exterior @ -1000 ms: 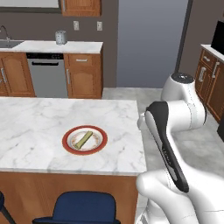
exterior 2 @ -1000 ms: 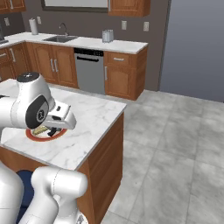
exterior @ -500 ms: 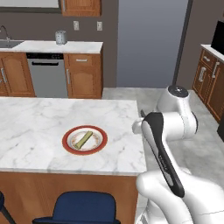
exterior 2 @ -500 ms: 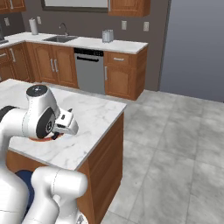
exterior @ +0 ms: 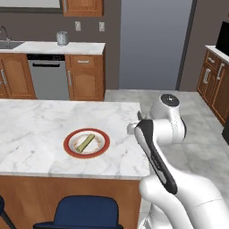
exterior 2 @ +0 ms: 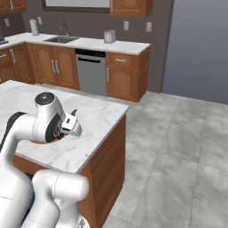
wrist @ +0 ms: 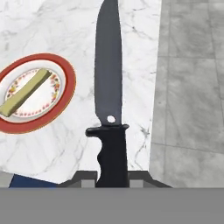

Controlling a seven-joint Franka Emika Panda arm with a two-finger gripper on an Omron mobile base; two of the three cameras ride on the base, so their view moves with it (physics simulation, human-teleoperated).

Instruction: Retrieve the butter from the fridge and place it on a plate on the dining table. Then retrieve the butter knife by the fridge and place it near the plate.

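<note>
Gripper (wrist: 112, 174): closed on the handle of the butter knife (wrist: 108, 92), blade pointing away over the dining table (wrist: 65, 35) edge.
Butter (exterior: 85, 142): lies on the plate (exterior: 71, 138).
Plate: on the table, beside the knife.

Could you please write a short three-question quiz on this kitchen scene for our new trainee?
1. True or false: the butter lies on the plate.
2. What is the pincer holding? A) a spoon B) the knife C) a cup
3. Fill in: in the hand view, the knife's blade hangs over the marble ____, beside the plate.

Key
1. True; the stick rests across the plate's white centre.
2. B; the pincer is shut on the dark handle.
3. table
</note>
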